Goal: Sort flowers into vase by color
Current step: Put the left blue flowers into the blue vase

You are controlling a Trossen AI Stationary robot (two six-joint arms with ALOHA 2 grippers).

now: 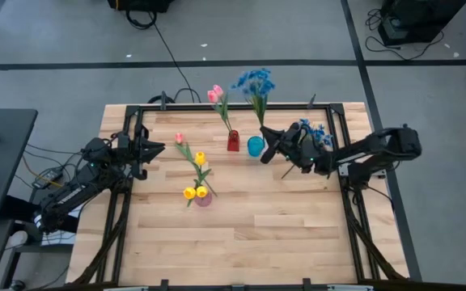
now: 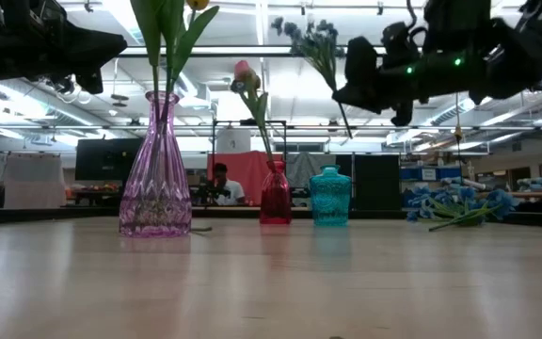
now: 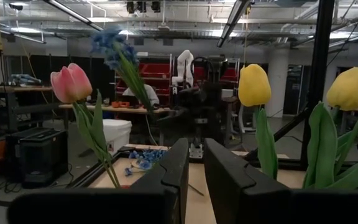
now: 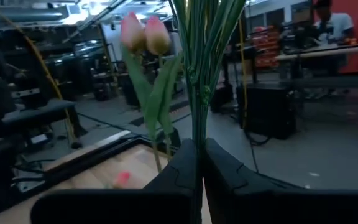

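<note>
My right gripper (image 1: 266,154) hangs over the table's far middle, just right of the teal vase (image 1: 255,146), and is shut on a blue clustered flower (image 1: 255,81). The red vase (image 1: 233,142) holds pink tulips (image 1: 216,94). The purple vase (image 1: 204,198) holds yellow tulips (image 1: 194,191). More blue flowers (image 1: 318,133) lie flat on the table at the far right. My left gripper (image 1: 160,149) waits at the table's left, a little open and empty (image 3: 196,165). My right gripper pinches the blue flower's green stems (image 4: 197,121) between its two shut fingers, low on the stem. The fingers come from the table's right and lie across the stem. The flower stands tilted, its bloom (image 2: 304,38) up, and its lower end (image 2: 349,127) hangs clear above the teal vase (image 2: 330,196).
The red and teal vases stand close together at the table's far middle, the purple vase nearer and to the left. A dark frame (image 1: 334,121) runs along the table's edges. The near half of the wooden table (image 1: 241,242) is bare wood. A person (image 2: 219,184) sits in the room beyond.
</note>
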